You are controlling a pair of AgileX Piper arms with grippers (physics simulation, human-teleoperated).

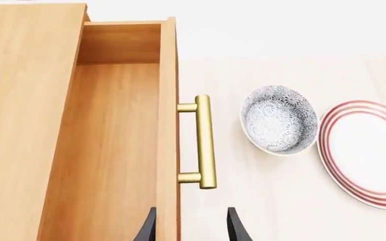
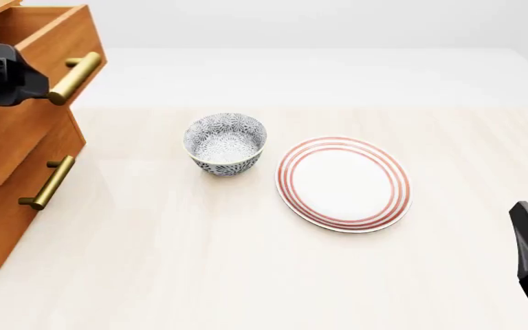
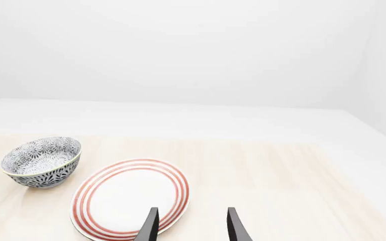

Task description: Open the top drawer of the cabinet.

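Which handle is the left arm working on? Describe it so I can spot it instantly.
Find the tall wooden cabinet at the table's left edge. Its top drawer stands pulled out, and the brass bar handle on its front is the one, beside the left gripper. The other visible handle sits lower, on a less extended drawer.

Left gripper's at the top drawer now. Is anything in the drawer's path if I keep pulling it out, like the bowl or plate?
Nothing visible blocks it. The top drawer is already pulled out, above table level; the bowl and plate sit lower, clear of its front. The left gripper straddles the drawer front just short of the brass handle.
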